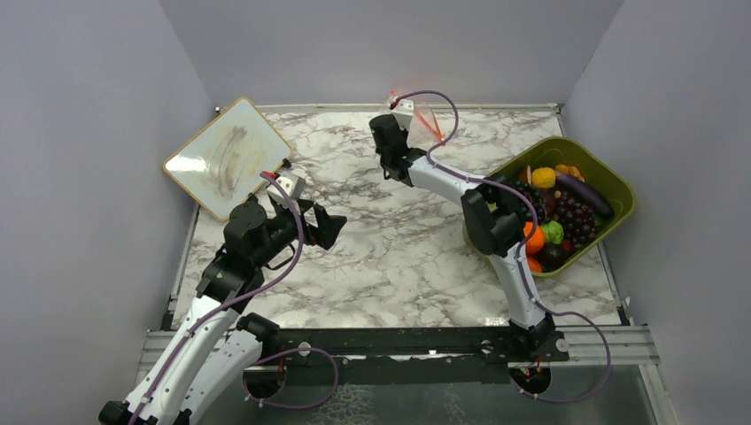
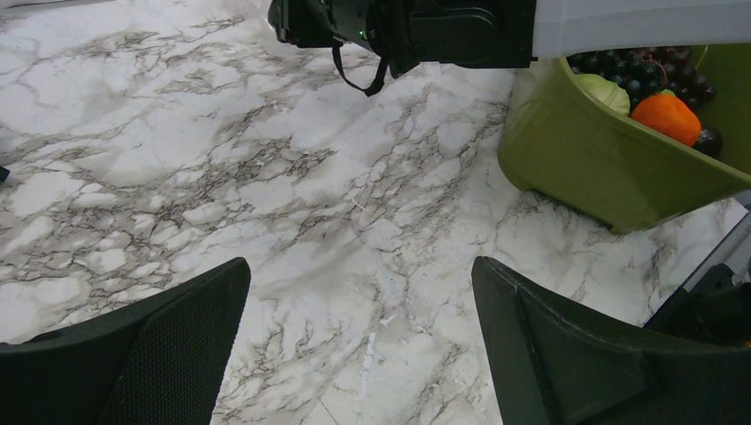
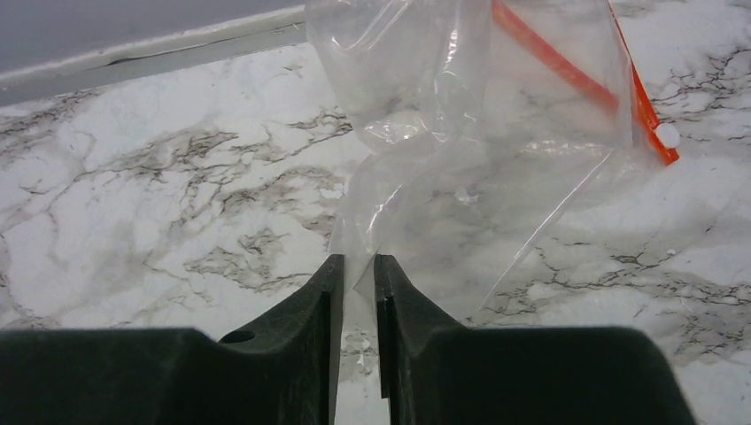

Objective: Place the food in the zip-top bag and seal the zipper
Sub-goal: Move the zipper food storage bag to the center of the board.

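The clear zip-top bag [image 1: 425,118] lies crumpled at the back of the table, on the marble. Its red-orange zipper [image 3: 567,75] runs along the upper right edge. My right gripper [image 3: 359,266] is shut on a lower corner of the bag [image 3: 460,159]; it also shows in the top view [image 1: 400,113]. The food lies in the olive-green bin [image 1: 614,180]: dark grapes [image 1: 576,217], an orange piece [image 2: 670,118] and a light-green ball [image 2: 607,91]. My left gripper [image 2: 359,274] is open and empty over bare marble, left of the bin; it also shows in the top view [image 1: 332,228].
A wood-framed white board [image 1: 226,158] lies at the back left. The bin [image 2: 602,168] stands at the right edge, partly behind my right arm's elbow [image 1: 491,217]. Grey walls close the table on three sides.
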`<state>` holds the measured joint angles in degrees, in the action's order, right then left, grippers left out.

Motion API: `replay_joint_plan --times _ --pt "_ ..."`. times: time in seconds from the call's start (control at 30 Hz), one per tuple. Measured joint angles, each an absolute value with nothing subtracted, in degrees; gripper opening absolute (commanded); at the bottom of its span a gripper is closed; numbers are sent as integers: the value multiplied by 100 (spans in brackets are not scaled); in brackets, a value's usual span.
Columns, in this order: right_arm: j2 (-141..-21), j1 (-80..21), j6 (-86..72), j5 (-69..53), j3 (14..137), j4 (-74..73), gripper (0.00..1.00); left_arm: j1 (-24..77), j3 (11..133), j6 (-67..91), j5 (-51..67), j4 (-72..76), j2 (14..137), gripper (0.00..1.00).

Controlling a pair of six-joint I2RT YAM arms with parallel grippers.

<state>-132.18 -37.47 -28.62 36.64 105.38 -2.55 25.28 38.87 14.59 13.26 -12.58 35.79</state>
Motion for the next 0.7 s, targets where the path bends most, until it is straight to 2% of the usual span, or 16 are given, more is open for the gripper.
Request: replay_joint_plan --times 0.1,0.37,0.7 --pt "-13216 -3741 -2783 3599 10519 -217 2 2528 3887 1459 1326 -1258 3579 100" --pt "-12763 -3734 -2235 2993 9474 213 2 2539 3885 1459 1326 -1258 3579 99" --pt "-11183 -3734 -1098 1557 8099 475 2 2554 3662 1492 1326 -1179 3649 96"
